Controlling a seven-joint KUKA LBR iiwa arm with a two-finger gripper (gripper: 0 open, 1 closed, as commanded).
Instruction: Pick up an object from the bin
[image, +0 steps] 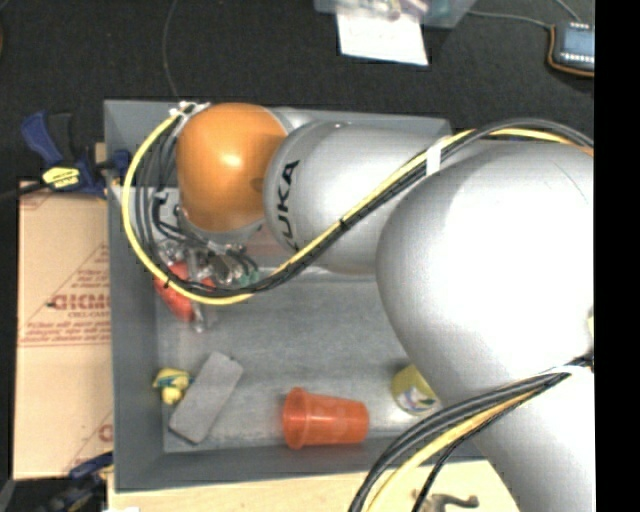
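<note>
My gripper (207, 265) is low over the left side of the bin, under the arm's orange dome and partly hidden by cables. A small red thing (177, 299) lies right at its lower left edge, partly covered by it; whether the gripper touches it I cannot make out. Below it, a flat grey block (205, 397) lies slanted on the bin floor. A small yellow toy (170, 385) sits just left of the block.
An orange plastic cup (322, 418) lies on its side near the front wall. A round yellow and white thing (411, 391) peeks out from under the arm at the right. The big silver arm covers the bin's right and back.
</note>
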